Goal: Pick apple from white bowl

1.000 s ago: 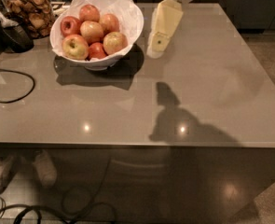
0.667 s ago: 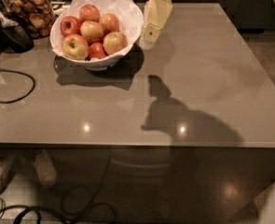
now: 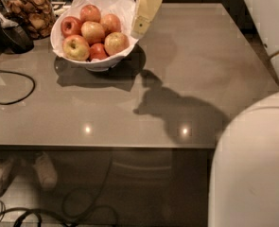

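Observation:
The white bowl [image 3: 101,63], lined with crinkled white paper, stands at the table's back left and holds several apples. The pale yellow-orange apple with a reddish blush [image 3: 116,42] lies at the bowl's right side. A yellow-green apple [image 3: 76,47] lies at the front left and a dark red one [image 3: 70,25] behind it. My gripper [image 3: 141,26], pale yellow, hangs tilted over the bowl's right rim. Its tip is just above and right of the pale apple and does not touch it.
A glass jar of brown snacks [image 3: 29,12] and a dark object [image 3: 12,34] stand left of the bowl. A black cable [image 3: 16,86] loops on the table's left. My white body [image 3: 252,169] fills the lower right. The arm's shadow [image 3: 177,110] lies mid-table.
My gripper has moved left, from beside the bowl to over its right rim. Its shadow has shifted left too. My white body has come into view at the lower right.

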Motion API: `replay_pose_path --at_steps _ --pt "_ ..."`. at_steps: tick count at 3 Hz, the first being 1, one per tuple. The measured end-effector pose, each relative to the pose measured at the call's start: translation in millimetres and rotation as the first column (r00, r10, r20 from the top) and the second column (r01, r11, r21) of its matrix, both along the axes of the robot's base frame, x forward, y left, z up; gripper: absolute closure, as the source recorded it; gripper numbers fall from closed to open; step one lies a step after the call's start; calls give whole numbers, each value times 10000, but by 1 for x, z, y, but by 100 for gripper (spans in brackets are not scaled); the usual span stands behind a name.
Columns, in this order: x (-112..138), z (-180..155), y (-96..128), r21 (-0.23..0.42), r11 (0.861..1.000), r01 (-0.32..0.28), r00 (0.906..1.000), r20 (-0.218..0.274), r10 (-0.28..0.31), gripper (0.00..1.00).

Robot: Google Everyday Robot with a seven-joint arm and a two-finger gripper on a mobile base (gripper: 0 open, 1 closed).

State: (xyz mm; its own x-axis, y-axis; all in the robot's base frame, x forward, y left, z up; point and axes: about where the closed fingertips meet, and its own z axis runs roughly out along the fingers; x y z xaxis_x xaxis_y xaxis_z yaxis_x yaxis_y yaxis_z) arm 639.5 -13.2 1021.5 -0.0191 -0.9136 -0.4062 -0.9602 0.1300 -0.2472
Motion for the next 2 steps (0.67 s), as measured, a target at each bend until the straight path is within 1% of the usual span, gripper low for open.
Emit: replay_pose_path --at_steps 2 --pt "22 -10 16 134 9998 -126 9997 -197 129 12"
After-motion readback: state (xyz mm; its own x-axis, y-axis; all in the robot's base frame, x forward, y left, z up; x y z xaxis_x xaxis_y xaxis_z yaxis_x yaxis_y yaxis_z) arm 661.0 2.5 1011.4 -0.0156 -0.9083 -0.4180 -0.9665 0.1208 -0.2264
